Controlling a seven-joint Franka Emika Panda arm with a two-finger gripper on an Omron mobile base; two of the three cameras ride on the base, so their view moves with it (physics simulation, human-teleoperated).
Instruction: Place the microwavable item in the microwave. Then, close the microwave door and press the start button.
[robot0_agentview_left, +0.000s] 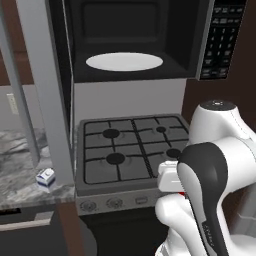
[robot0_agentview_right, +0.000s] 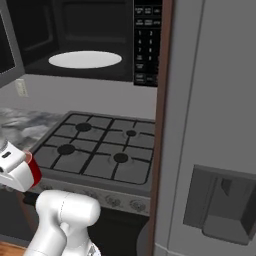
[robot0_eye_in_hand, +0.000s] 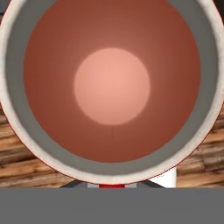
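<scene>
The microwavable item, a red cup (robot0_eye_in_hand: 112, 87), is seen from straight above in the hand view, with its white rim and red inside close to the camera. In the right base view the cup (robot0_agentview_right: 35, 173) shows as a red edge at the end of my white hand, low in front of the stove. My gripper (robot0_agentview_right: 26, 171) is shut on it; its fingers are hidden. The microwave (robot0_agentview_left: 222, 40) hangs above the stove with its dark cavity and white turntable (robot0_agentview_left: 124, 61) exposed. The microwave door (robot0_agentview_left: 47, 100) stands swung open to the left.
A black four-burner stove (robot0_agentview_left: 130, 150) sits under the microwave. A white-and-blue milk carton (robot0_agentview_left: 45, 178) stands on the marble counter (robot0_agentview_left: 20, 165) to its left. A grey fridge (robot0_agentview_right: 210, 150) rises on the right. Wooden floor (robot0_eye_in_hand: 17, 162) lies below the cup.
</scene>
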